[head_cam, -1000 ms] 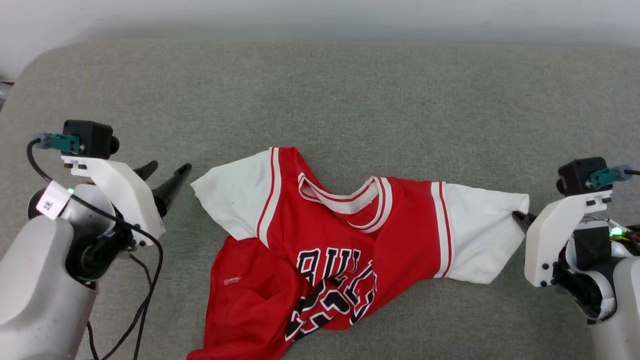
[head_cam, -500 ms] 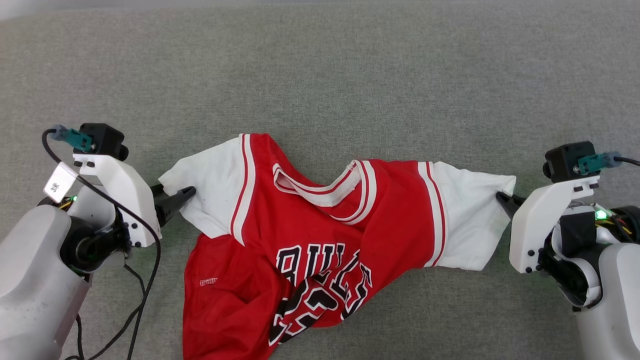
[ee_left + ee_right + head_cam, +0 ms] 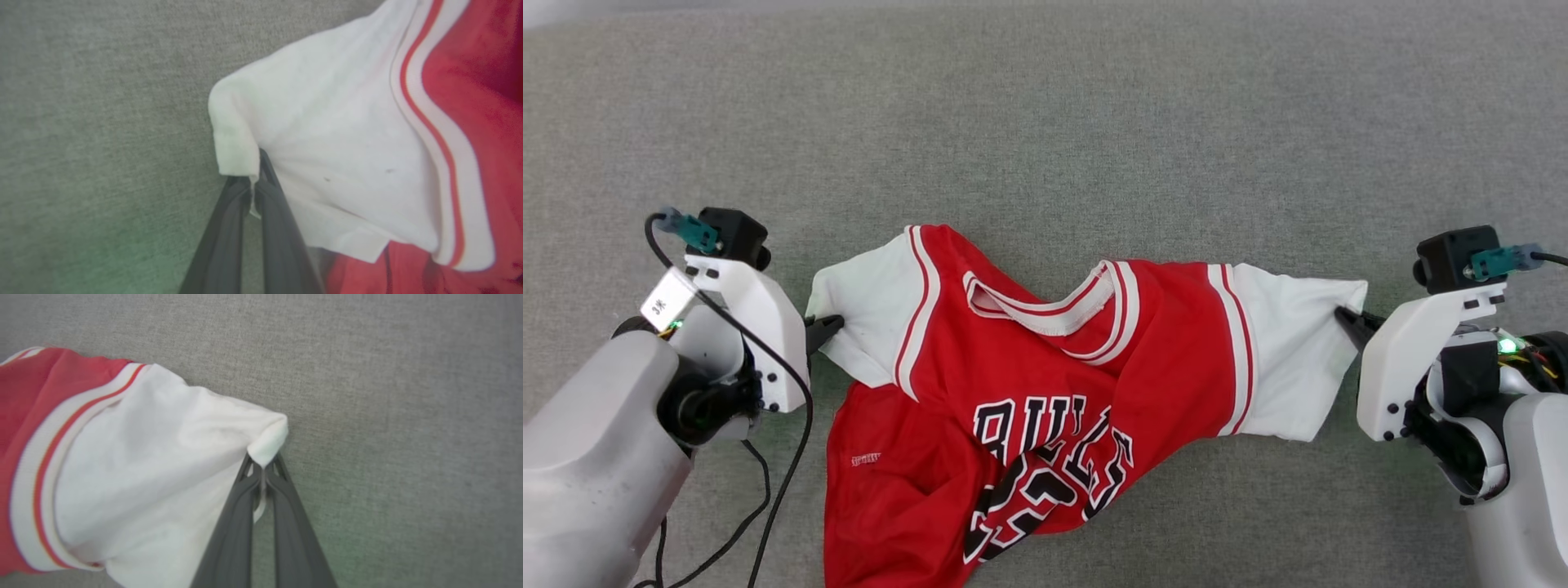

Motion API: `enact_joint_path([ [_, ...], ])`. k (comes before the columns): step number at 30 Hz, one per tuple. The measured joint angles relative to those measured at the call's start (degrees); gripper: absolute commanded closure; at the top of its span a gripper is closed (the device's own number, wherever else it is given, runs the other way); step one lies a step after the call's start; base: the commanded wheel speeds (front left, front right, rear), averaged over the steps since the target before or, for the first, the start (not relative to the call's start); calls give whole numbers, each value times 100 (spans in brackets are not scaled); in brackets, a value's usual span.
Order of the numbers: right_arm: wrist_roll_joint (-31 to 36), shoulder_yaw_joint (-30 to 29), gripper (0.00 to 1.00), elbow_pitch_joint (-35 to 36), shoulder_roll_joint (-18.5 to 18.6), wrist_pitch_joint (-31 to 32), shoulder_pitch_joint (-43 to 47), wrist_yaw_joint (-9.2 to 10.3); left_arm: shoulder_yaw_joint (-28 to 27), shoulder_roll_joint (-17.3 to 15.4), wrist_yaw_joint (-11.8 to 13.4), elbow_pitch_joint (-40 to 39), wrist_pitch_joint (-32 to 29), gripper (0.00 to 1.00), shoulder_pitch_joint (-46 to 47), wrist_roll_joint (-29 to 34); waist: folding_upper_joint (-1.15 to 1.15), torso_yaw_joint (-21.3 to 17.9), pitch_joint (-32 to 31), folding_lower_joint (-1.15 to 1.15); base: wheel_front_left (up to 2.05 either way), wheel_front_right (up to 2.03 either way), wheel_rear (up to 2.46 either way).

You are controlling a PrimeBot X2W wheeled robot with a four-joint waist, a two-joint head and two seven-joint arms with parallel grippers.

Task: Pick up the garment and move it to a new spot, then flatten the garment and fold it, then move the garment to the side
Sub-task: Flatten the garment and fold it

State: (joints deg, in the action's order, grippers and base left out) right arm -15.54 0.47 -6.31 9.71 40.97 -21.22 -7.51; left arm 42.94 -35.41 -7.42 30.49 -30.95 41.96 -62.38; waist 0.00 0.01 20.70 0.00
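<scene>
The garment (image 3: 1045, 392), a red jersey with white sleeves and black-and-white chest lettering, lies rumpled face up on the grey surface, its lower part bunched toward the near edge. My left gripper (image 3: 829, 327) is shut on the hem of the garment's left white sleeve (image 3: 327, 155). In the left wrist view the gripper (image 3: 255, 179) pinches that cloth edge. My right gripper (image 3: 1343, 314) is shut on the tip of the right white sleeve (image 3: 1290, 359). The right wrist view shows the gripper (image 3: 263, 465) clamping the sleeve corner (image 3: 267, 445).
A grey fabric-covered surface (image 3: 1045, 122) spreads on all sides of the garment. A black cable (image 3: 784, 457) hangs from my left arm at the lower left.
My left gripper has moved right to the left sleeve and shut on its hem. The camera has tilted down since the earliest frame. My right gripper has kept its hold.
</scene>
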Motion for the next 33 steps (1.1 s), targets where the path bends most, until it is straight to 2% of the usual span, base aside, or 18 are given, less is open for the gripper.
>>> enact_joint_path([
  [6,142,-54,100,77,131,-523,-116,0,259,44,-14,321,901,100,231,369,0,67,-225,1,0,0,0],
  [11,204,-47,100,5,311,-886,-343,0,127,8,-12,500,1716,100,630,487,0,148,-503,1,0,0,0],
  [19,271,14,100,-381,506,-977,-1074,0,-69,79,-1,1094,2544,100,1284,751,0,233,-990,1,0,0,0],
  [24,252,-66,100,-815,502,-1127,-2006,0,-271,191,114,1486,2911,100,1940,837,0,189,-1144,0,0,0,0],
  [28,320,-100,100,-1209,430,-1345,-2899,0,-357,316,113,1791,3075,100,2580,915,0,173,-1018,0,0,0,0],
  [33,665,-208,100,-1674,266,-1837,-4286,0,-452,338,164,2062,3591,100,3621,1195,0,129,-714,1,0,0,0],
])
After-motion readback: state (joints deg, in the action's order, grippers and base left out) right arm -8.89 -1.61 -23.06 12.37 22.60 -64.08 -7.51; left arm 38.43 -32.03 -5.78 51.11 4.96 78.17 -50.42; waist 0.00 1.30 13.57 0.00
